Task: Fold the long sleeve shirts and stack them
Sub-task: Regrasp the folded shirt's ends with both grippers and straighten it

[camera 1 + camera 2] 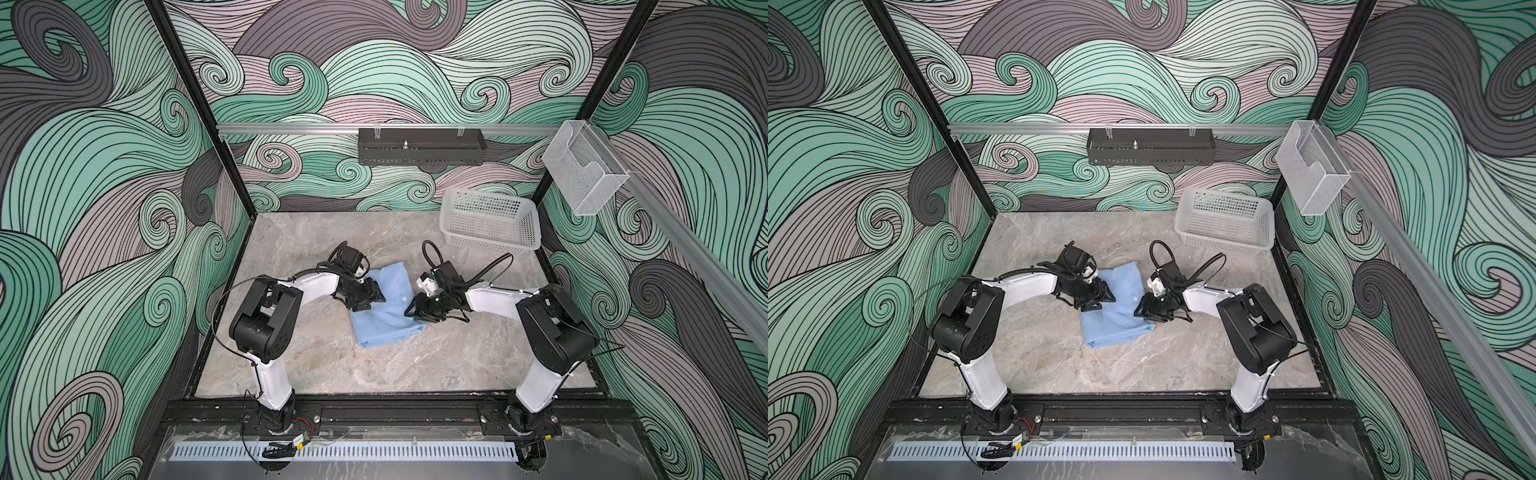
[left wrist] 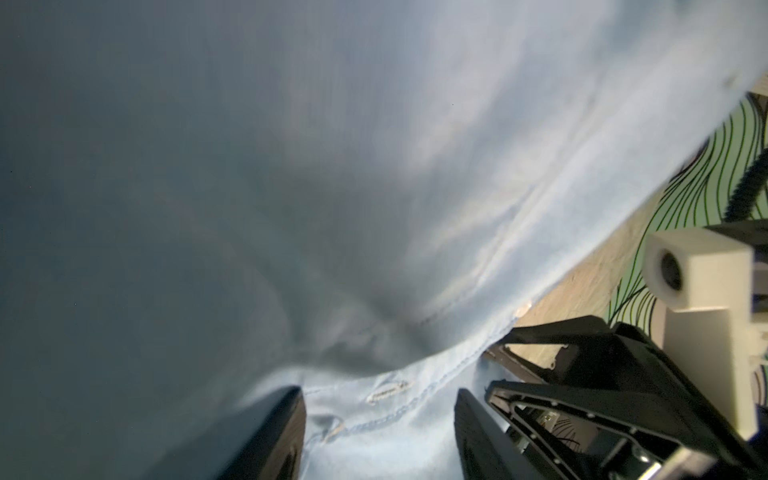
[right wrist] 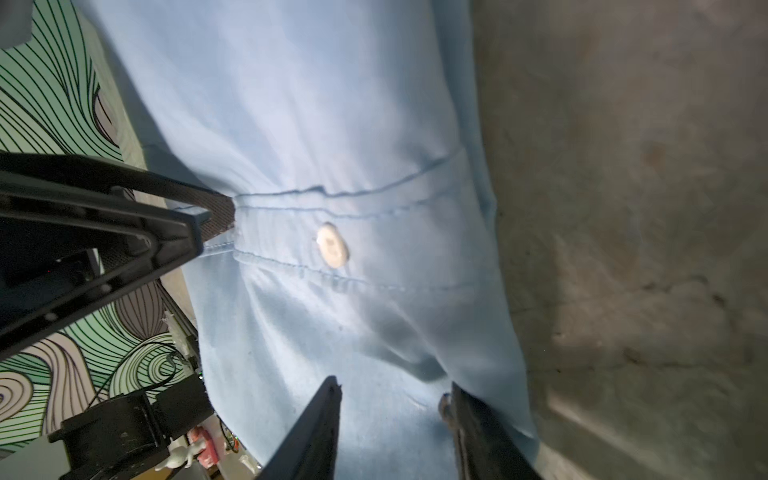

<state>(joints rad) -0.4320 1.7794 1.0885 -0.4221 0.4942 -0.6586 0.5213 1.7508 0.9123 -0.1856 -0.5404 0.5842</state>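
A light blue long sleeve shirt (image 1: 386, 322) (image 1: 1119, 322) lies folded into a loose, uneven bundle at the middle of the marble table. My left gripper (image 1: 376, 300) (image 1: 1105, 300) rests over its left edge. In the left wrist view its fingers (image 2: 286, 419) stand apart, open (image 2: 378, 415), with flat fabric and a buttonhole between them. My right gripper (image 1: 412, 311) (image 1: 1139, 311) sits at the shirt's right edge. It is open (image 3: 392, 390) over smooth cloth, just short of a pale button (image 3: 332, 245) on a stitched band. The two grippers face each other across the shirt.
A white perforated basket (image 1: 490, 216) (image 1: 1225, 220) stands tilted at the back right corner of the table. A black tray (image 1: 422, 145) and a clear plastic holder (image 1: 584, 170) hang on the wall rails above. Bare marble (image 1: 374, 374) stretches in front of the shirt.
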